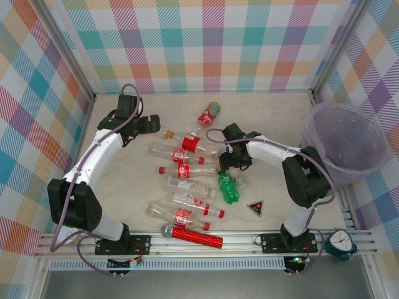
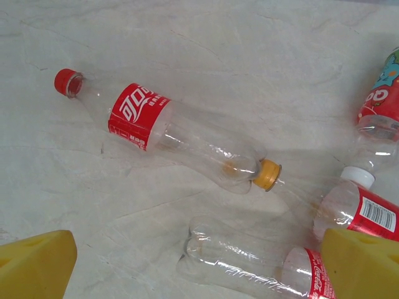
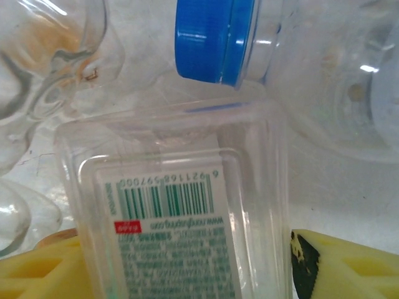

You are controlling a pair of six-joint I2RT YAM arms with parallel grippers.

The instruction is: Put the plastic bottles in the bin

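Several plastic bottles [image 1: 185, 170] lie in a loose heap mid-table, most of them clear with red labels, one green [image 1: 228, 187]. The lilac bin [image 1: 343, 143] stands at the far right. My left gripper [image 1: 148, 123] hovers open by the heap's far-left end. In its wrist view it [image 2: 199, 265] straddles a clear bottle [image 2: 243, 261], with a red-capped bottle [image 2: 156, 124] and a yellow cap [image 2: 269, 174] beyond. My right gripper [image 1: 225, 165] is down in the heap. Its yellow fingers [image 3: 340, 268] closely flank a squarish clear bottle [image 3: 174, 218] with a barcode label, and a blue cap [image 3: 215, 40] lies just ahead.
A red glittery microphone [image 1: 193, 237] lies near the front edge and a small dark triangle [image 1: 256, 207] sits right of the green bottle. A teal clock [image 1: 341, 242] rests on the front rail. Checked walls enclose the table on three sides.
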